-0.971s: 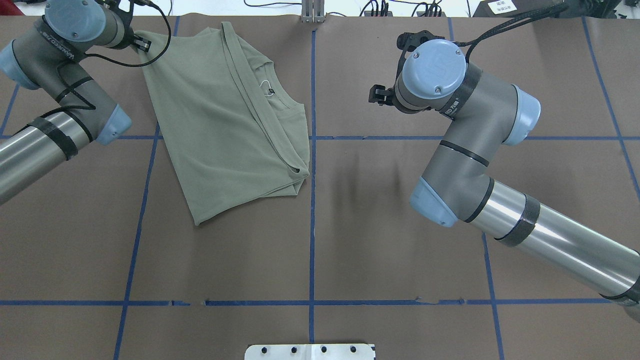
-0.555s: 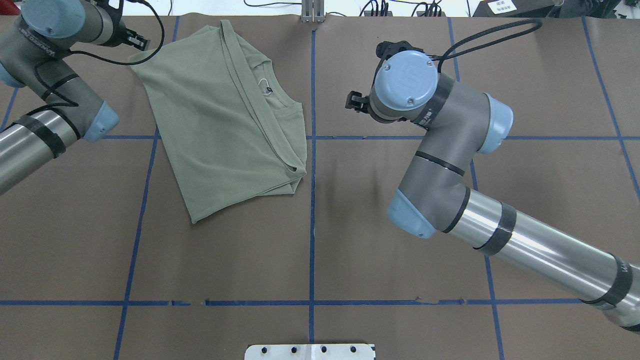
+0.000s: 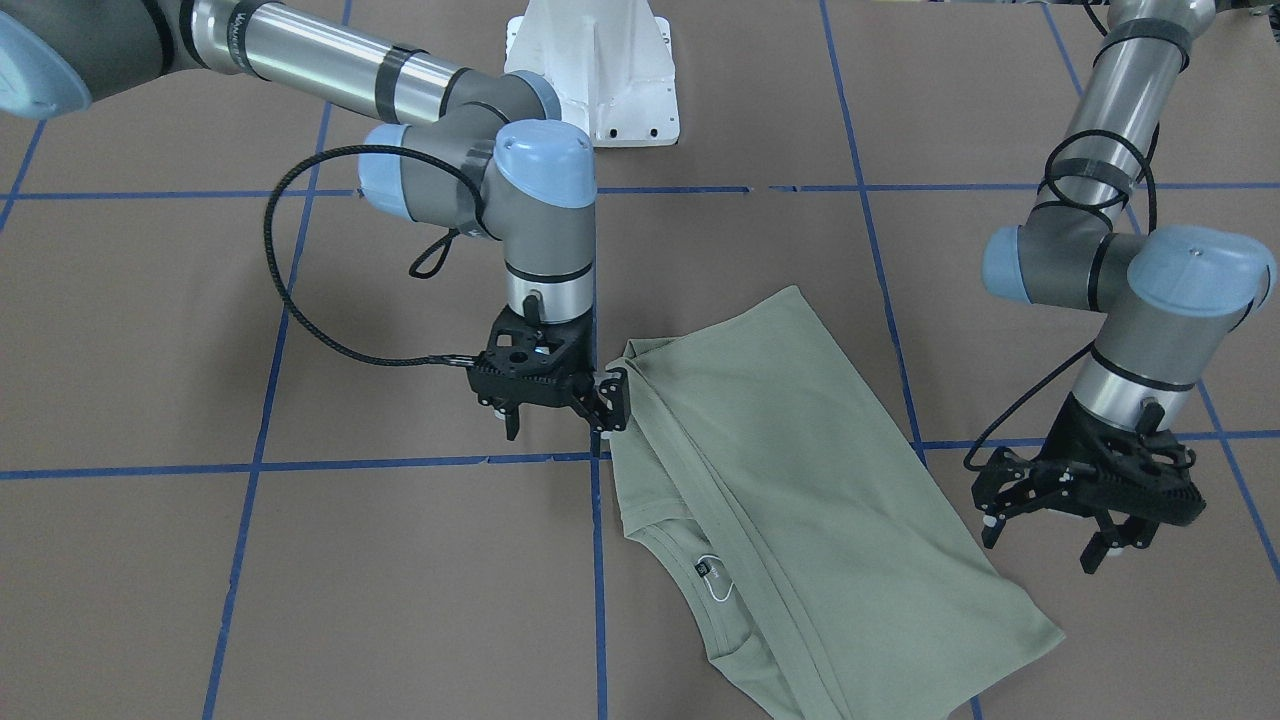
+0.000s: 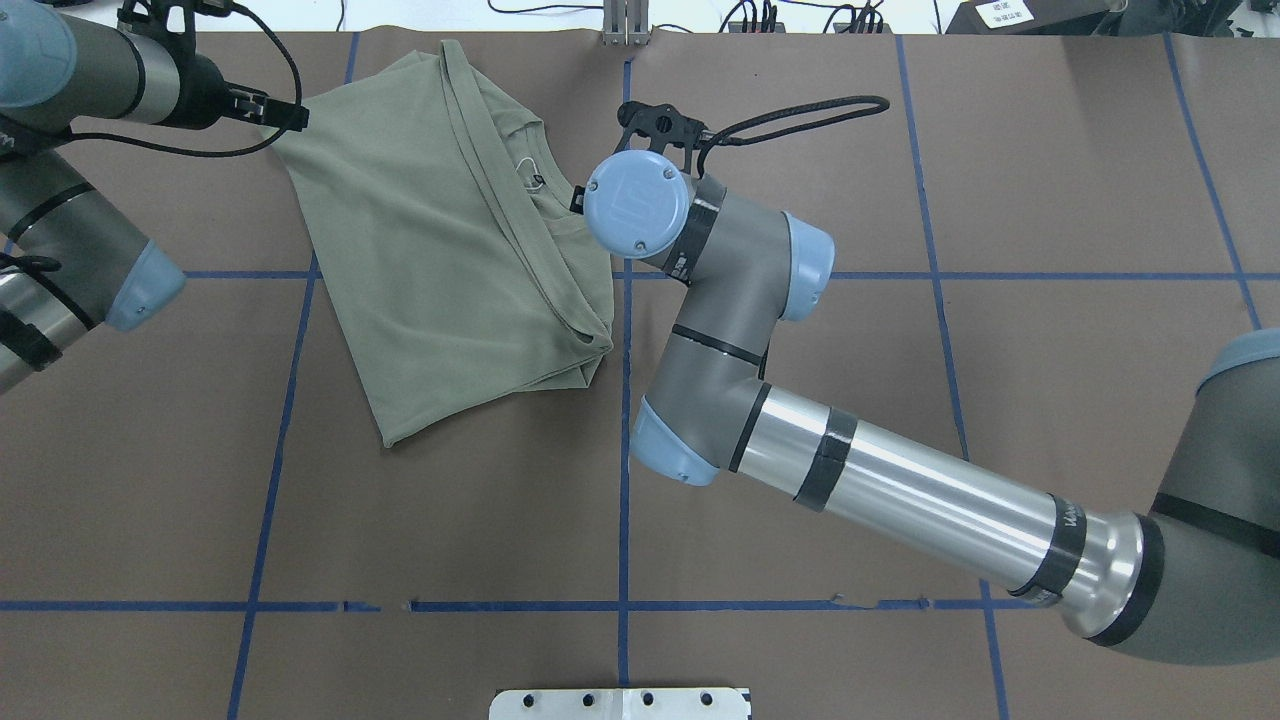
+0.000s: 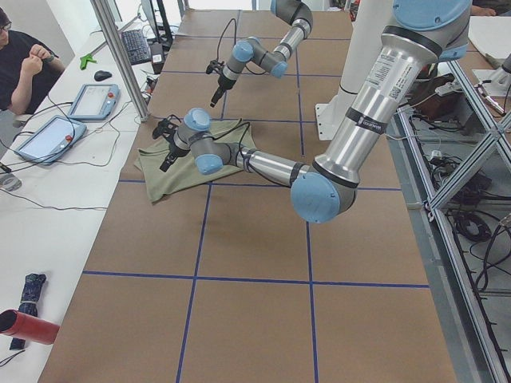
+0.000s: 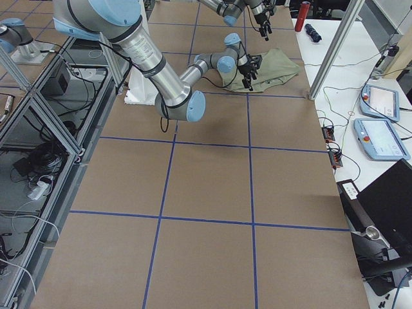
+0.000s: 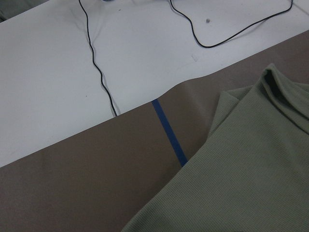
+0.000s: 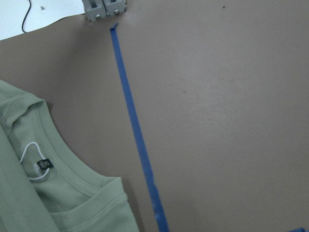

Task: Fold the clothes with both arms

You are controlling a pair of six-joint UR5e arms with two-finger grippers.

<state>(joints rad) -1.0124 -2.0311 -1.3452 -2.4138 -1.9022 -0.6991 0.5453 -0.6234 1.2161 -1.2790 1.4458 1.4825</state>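
Shirt (image 4: 440,260), a folded green knit with ribbed collar, lies on the brown, blue-taped worktop (image 4: 450,520); right hand (image 3: 558,422) and left hand (image 3: 1043,543) flank it, both spread apart.

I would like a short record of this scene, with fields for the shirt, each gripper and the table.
shirt: green, partly folded, lying on the table, collar and black label showing
left gripper: open, empty, near a corner of the shirt
right gripper: open, empty, at the shirt's edge by a blue tape line
table: brown cover, taped into squares
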